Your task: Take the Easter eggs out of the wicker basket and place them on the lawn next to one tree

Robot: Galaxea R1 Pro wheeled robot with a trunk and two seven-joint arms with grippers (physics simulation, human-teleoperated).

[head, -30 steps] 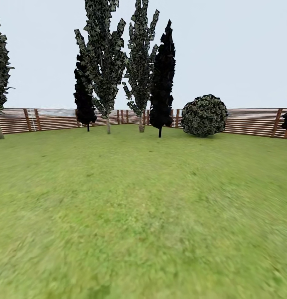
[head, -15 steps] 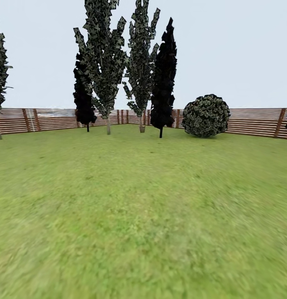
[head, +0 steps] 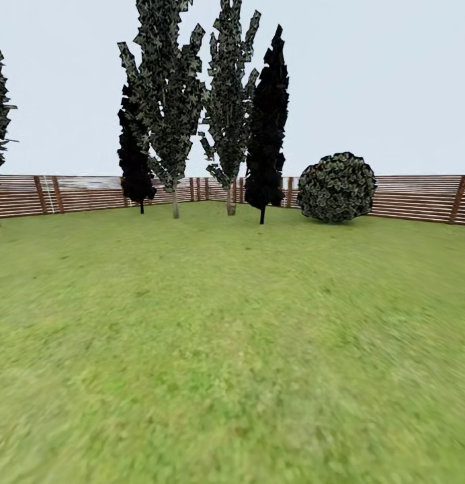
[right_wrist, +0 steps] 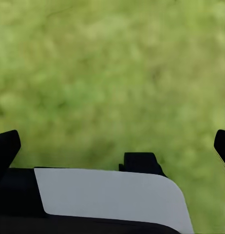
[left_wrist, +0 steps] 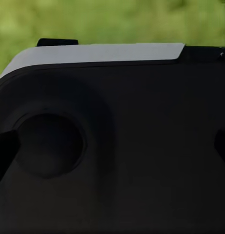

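Green, mottled lawn (head: 232, 349) fills the ground ahead, running back to a brown slatted fence (head: 407, 196) that closes off the garden. Along that fence stand two pale-trunked trees with blocky, flecked foliage (head: 166, 107), two narrow black conifers (head: 267, 121) and a round shrub (head: 336, 187). Neither the wicker basket nor any Easter egg can be located in these views, so their position cannot be reported. The left wrist view is largely taken up by dark robot housing (left_wrist: 112, 146) with grass beyond; the right wrist view looks down on blurred grass past a white and black body panel (right_wrist: 107, 200), with dark finger tips (right_wrist: 6, 146) at either edge standing well apart and nothing between them. The right jaws therefore appear released; the state of the left jaws cannot be told. In judgement, the eggs will be light, rigid, smooth and prone to roll, best gripped across the widest middle; the open-weave basket should be stiff enough to reach into.
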